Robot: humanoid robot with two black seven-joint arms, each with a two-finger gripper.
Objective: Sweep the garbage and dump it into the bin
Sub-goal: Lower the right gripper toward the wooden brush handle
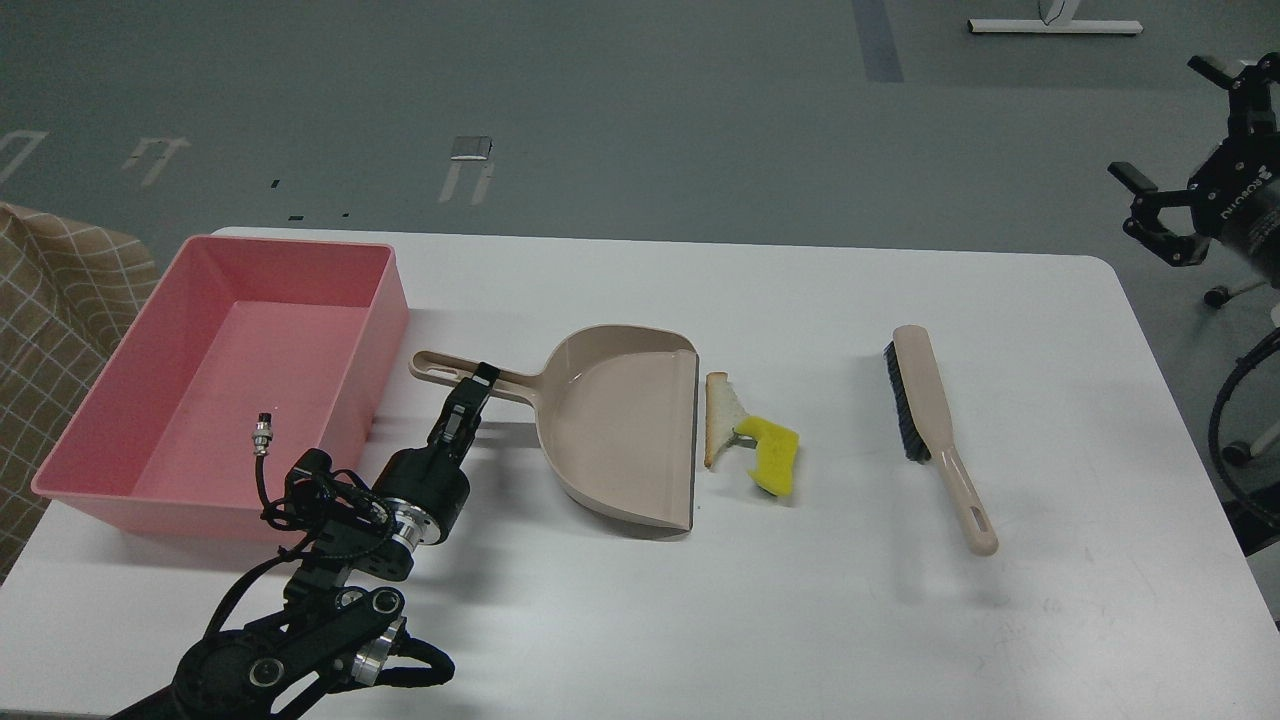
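The garbage lies just right of the dustpan's lip: a white bread wedge (722,415) with brown crust, and a yellow sponge chunk (775,455) touching it. The beige dustpan (620,430) sits mid-table with its handle pointing left. My left gripper (476,390) is shut on the dustpan handle. The pink bin (395,300) stands at the left of the table and looks empty. My right gripper (1175,125) is open and empty, high off the table's right edge.
A beige brush (935,420) with black bristles lies on the right of the white table (900,620), handle toward me. A checked cloth (60,300) is at the far left. Grey floor lies beyond the table.
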